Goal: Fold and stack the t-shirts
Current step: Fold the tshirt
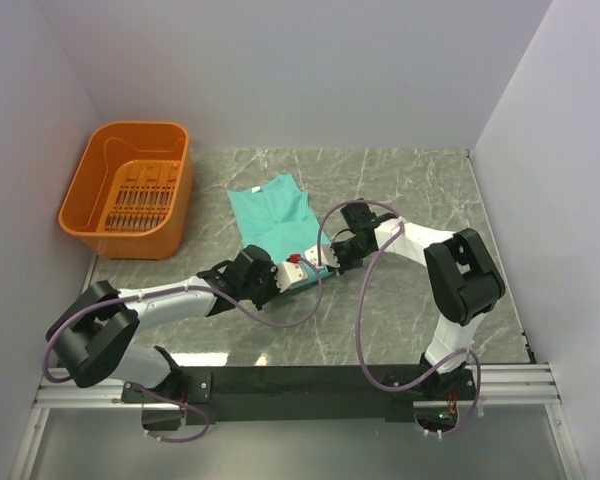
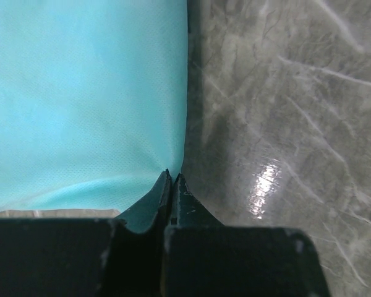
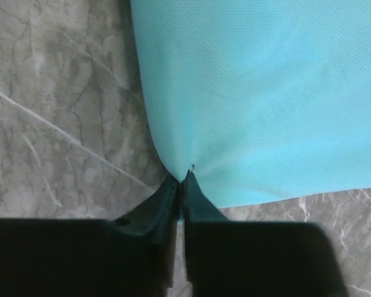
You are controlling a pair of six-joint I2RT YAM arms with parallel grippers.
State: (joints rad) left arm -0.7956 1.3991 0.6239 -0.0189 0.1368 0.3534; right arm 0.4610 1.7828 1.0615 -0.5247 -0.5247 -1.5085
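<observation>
The teal-green t-shirt lies partly folded on the marble table, its near end reaching down to both grippers. In the left wrist view the cloth fills the left half, and its lower right corner runs into the tips of my left gripper, whose jaws are pressed together on it. My right gripper is shut on a rounded corner of the t-shirt. From above, the left gripper and the right gripper sit close together at the shirt's near edge.
An orange slotted basket stands at the back left, against the left wall. Bare marble table stretches right of the shirt. White walls close in the left, back and right sides.
</observation>
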